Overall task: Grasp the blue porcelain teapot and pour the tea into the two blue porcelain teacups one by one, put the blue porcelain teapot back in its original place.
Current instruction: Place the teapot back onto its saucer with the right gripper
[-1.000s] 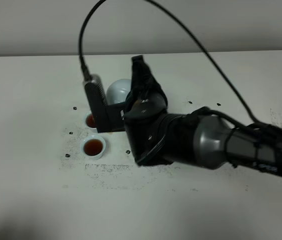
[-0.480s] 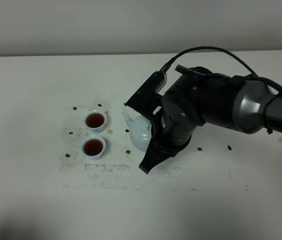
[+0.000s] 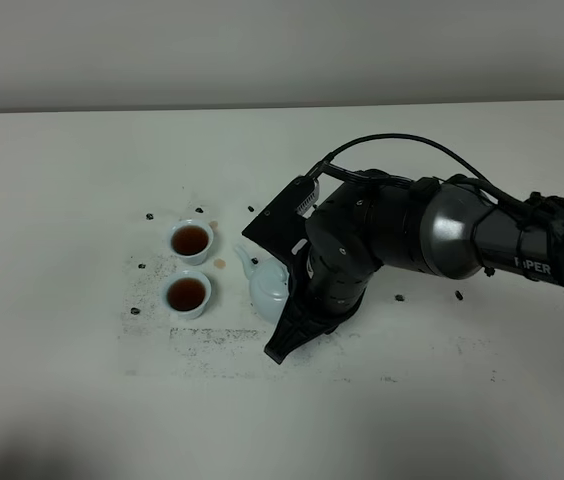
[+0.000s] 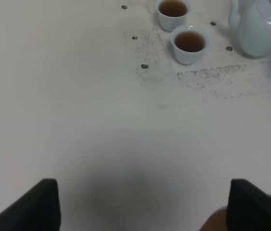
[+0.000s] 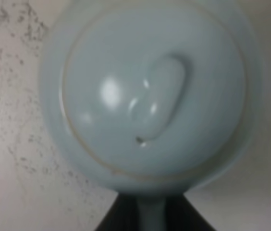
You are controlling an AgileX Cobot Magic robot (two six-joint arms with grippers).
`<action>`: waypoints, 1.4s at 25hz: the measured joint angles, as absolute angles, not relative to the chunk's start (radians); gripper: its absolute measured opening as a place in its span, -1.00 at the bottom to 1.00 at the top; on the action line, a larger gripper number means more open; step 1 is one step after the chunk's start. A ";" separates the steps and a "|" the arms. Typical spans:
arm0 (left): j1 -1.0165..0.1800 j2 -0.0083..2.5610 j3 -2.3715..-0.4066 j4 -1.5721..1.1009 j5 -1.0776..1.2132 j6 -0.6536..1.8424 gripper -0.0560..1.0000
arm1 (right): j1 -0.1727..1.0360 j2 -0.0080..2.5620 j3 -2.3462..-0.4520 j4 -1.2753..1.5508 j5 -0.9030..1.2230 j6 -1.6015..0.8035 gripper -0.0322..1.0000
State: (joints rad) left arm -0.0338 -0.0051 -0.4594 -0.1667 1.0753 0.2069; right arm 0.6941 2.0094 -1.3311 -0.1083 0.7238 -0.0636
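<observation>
Right jaws gripping teapot point(image 3: 267, 288) handle, 2 teacups point(image 3: 190, 241) full, left jaws spread empty

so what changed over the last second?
The right arm swung the teapot back from over the cups and lowered it beside them, spout toward them. Its gripper appears still closed on the handle. Both cups stayed put, full of tea.

Two teacups point(image 3: 189, 267) on table point(image 3: 62, 200), one behind the other, teapot point(image 3: 267, 288) just right, spout toward them
</observation>
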 joint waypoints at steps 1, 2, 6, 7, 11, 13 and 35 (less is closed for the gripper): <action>-0.034 -0.005 -0.459 -0.167 1.075 0.207 0.39 | 0.694 2.009 -1.331 -0.108 0.723 -0.064 -0.87; -0.034 -0.005 -0.459 -0.167 1.075 0.207 0.39 | 0.694 2.008 -1.331 -0.108 0.723 -0.064 -0.87; -0.034 -0.005 -0.459 -0.167 1.075 0.207 0.39 | 0.686 1.965 -1.330 -0.109 0.738 -0.065 -0.87; -0.034 -0.005 -0.459 -0.167 1.075 0.207 0.39 | 0.684 1.948 -1.330 -0.111 0.740 -0.065 -0.87; -0.034 -0.005 -0.459 -0.167 1.075 0.207 0.39 | 0.643 1.869 -1.330 -0.108 0.783 -0.066 -0.87; -0.034 -0.005 -0.459 -0.167 1.075 0.207 0.39 | 0.602 1.831 -1.330 -0.108 0.837 -0.066 -0.87; -0.034 -0.005 -0.459 -0.167 1.075 0.207 0.39 | 0.251 1.590 -0.918 -0.010 0.643 -0.062 -0.87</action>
State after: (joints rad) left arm -0.0338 -0.0051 -0.4594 -0.1667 1.0753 0.2069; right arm 0.2509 1.5897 -0.9182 -0.0100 0.6432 -0.0624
